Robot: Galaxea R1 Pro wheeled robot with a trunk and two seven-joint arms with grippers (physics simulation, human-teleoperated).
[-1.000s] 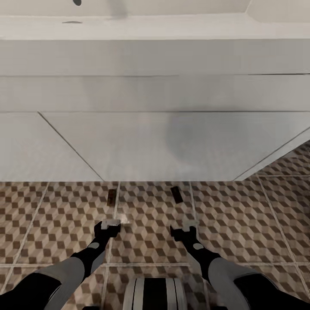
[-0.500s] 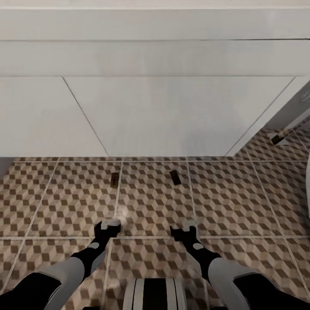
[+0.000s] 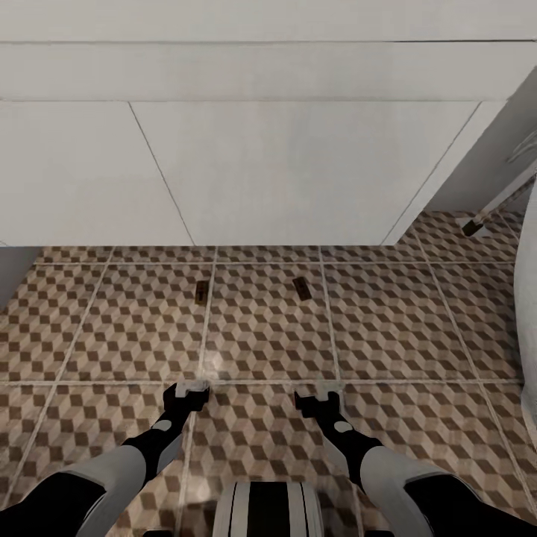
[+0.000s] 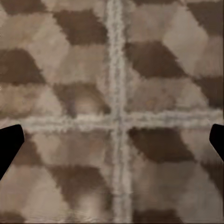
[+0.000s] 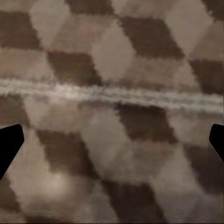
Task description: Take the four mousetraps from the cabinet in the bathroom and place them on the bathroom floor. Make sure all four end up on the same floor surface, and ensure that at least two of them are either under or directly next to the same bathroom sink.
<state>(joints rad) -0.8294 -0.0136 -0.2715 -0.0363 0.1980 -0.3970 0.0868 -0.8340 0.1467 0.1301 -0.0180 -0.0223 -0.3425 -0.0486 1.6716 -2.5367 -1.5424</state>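
Cube-patterned bathroom floor (image 3: 418, 335) under both arms. Left gripper (image 3: 191, 388) and right gripper (image 3: 322, 395) spread, empty, hanging low. Two mousetraps (image 3: 200, 291) (image 3: 302, 288) lie ahead of the grippers, close to the white sink vanity (image 3: 298, 171), likely placed there for the sink condition.
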